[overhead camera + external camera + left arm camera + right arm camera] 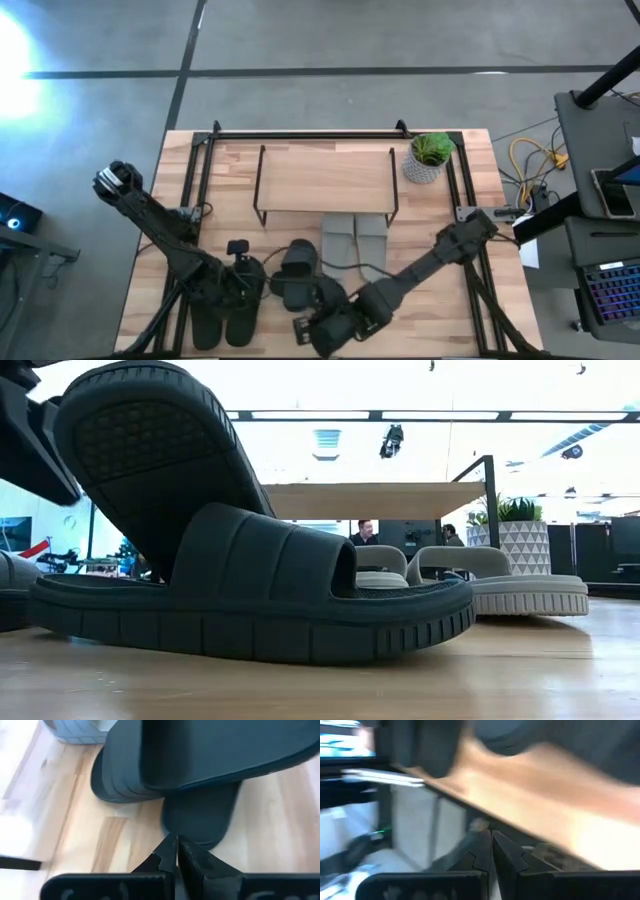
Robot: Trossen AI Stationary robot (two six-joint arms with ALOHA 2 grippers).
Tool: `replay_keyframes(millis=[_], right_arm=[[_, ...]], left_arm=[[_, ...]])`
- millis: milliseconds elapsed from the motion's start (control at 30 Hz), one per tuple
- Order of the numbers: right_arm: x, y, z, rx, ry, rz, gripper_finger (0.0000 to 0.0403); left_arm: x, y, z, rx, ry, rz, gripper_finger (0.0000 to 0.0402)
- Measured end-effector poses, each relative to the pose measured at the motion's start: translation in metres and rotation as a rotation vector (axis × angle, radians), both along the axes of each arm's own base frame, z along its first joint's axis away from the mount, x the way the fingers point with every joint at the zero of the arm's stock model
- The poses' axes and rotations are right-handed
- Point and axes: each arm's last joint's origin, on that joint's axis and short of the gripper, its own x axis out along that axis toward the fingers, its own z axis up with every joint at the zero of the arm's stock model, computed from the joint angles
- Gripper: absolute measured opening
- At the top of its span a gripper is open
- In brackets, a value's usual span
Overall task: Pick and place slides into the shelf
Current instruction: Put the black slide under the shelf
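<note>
A wooden table stood on grey concrete floor; a bright room with two seated people lay beyond. Two grey slides lay at the shelf, beside one plant pot. Two olive slides were stacked; two black slides lay nearby. Left gripper and right gripper were both clenched, empty.

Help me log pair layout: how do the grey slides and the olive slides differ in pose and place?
The grey slides are pale; the olive slides are dark. Both grey slides lie flat, side by side; one olive slide lies flat while the other is tilted up over it, sole showing. The grey slides sit at the shelf's front edge; the olive slides are farther from it. Both pairs have a broad strap.
</note>
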Motion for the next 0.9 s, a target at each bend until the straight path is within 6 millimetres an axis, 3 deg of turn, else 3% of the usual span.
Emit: replay_keyframes(millis=[200, 433, 633, 900], right_arm=[[0.022, 0.003, -0.033, -0.028, -0.064, -0.133, 0.0009], [0.029, -0.001, -0.042, -0.023, -0.073, -0.208, 0.0009], [0.044, -0.026, -0.045, -0.055, -0.077, -0.258, 0.0009], [0.058, -0.07, -0.057, -0.146, 0.015, -0.236, 0.0009]], left_arm=[[-0.003, -0.001, 0.007, -0.031, -0.039, -0.006, 0.0], [-0.011, 0.004, -0.002, -0.156, -0.085, -0.02, 0.0], [-0.025, 0.015, -0.01, -0.256, -0.129, -0.025, 0.0], [-0.033, 0.025, -0.005, -0.283, -0.162, -0.025, 0.0]])
